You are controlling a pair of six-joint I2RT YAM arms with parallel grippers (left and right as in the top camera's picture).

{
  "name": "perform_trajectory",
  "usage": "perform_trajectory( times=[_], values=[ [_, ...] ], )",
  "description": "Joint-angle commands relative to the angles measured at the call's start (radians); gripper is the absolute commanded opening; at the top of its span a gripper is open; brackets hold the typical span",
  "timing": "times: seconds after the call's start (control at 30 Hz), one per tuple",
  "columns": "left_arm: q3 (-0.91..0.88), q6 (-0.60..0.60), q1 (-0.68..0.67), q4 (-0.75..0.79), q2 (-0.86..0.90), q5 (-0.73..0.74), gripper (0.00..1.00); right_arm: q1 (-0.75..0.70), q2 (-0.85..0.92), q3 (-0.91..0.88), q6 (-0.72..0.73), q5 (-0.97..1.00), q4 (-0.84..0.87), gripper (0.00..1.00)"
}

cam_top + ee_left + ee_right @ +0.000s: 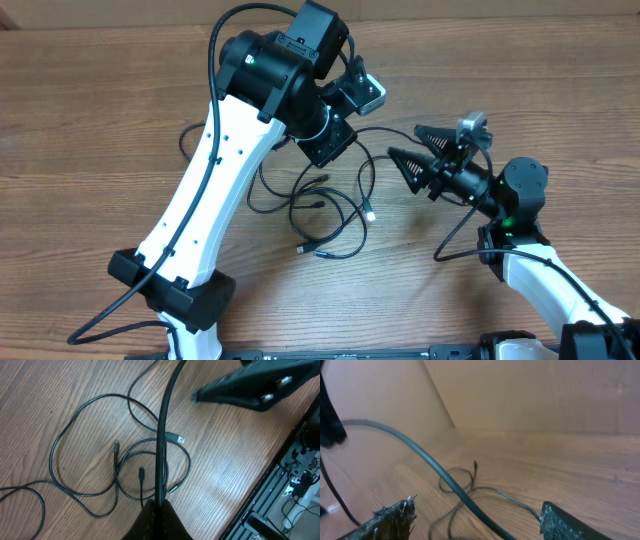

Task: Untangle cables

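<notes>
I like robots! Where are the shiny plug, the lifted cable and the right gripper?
shiny plug (180, 439): left wrist view, on its silver tip.
lifted cable (163, 412): left wrist view, on the cord's middle stretch.
right gripper (403, 141): overhead view, midway between its open fingertips.

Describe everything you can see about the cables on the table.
The cables are thin black cords with a rubbery look, lying in loose, overlapping loops on the wooden table between the two arms. Small plugs show at several ends, one of them silver. One strand hangs above the wood: the left gripper is shut on it, and it passes between the fingers of the open right gripper; contact there cannot be judged.
</notes>
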Motion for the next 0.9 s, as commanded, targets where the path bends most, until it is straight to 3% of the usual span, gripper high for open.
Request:
perform_trajectory(
  times=[0.0,0.13,0.2,0.4,0.47,0.73,0.87],
  values=[
    [0.002,-0.010,-0.001,0.004,0.008,0.034,0.04,-0.003,-0.001,0.002,-0.203,-0.022,-0.045,0.80],
    [0.002,-0.010,-0.001,0.028,0.008,0.091,0.04,-0.003,-0.001,0.002,-0.257,-0.018,-0.095,0.80],
    [0.002,-0.010,-0.001,0.039,0.008,0.112,0.04,-0.003,-0.001,0.002,-0.257,0.002,-0.098,0.75],
    [0.002,-0.010,-0.001,0.035,0.008,0.166,0.05,-0.003,-0.001,0.002,-0.256,0.125,-0.101,0.17],
    [0.002,-0.010,-0.001,0.033,0.008,0.183,0.04,-0.003,-0.001,0.002,-0.256,0.164,-0.101,0.04],
    [0.002,-0.010,-0.001,0.033,0.008,0.208,0.04,-0.003,-0.001,0.002,-0.252,0.191,-0.101,0.04],
    [0.002,-0.010,-0.001,0.027,0.008,0.210,0.04,-0.005,-0.001,0.002,-0.126,0.285,-0.089,0.04]
  ],
)
